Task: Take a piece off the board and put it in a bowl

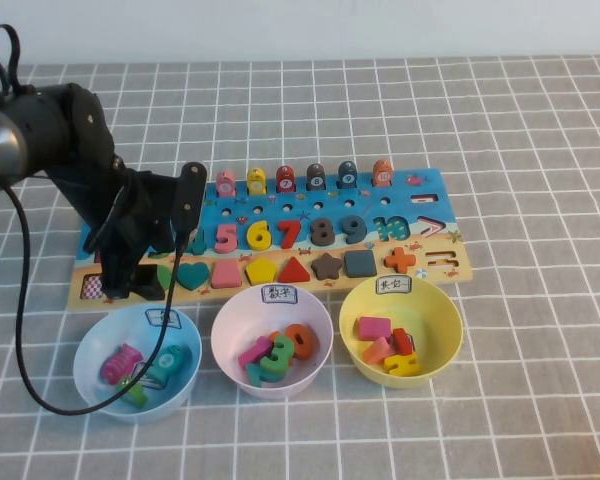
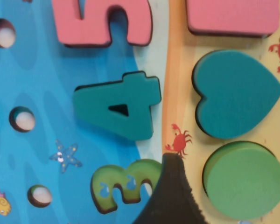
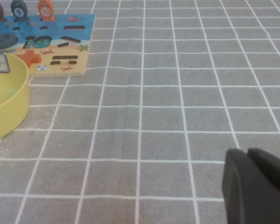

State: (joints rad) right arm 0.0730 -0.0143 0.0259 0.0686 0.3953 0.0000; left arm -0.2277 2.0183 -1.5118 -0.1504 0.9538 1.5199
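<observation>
Your green disc (image 2: 245, 181) sits in its slot on the board (image 1: 435, 185), right next to the teal heart (image 2: 238, 93). Left pincer (image 1: 140, 270) is low over that end of the board, one dark finger (image 2: 170, 196) just beside the disc, and it's spread wide. Right pincer (image 3: 254, 184) looks pressed together, over bare worktop (image 3: 177, 93) near the yellow bowl (image 3: 7, 109).

green disc (image 2: 245, 181) beside gripper fingertip (image 2: 173, 196), teal heart (image 2: 240, 93) adjacent

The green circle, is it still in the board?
Yes. The green circle sits in the board, below the left gripper.
</observation>
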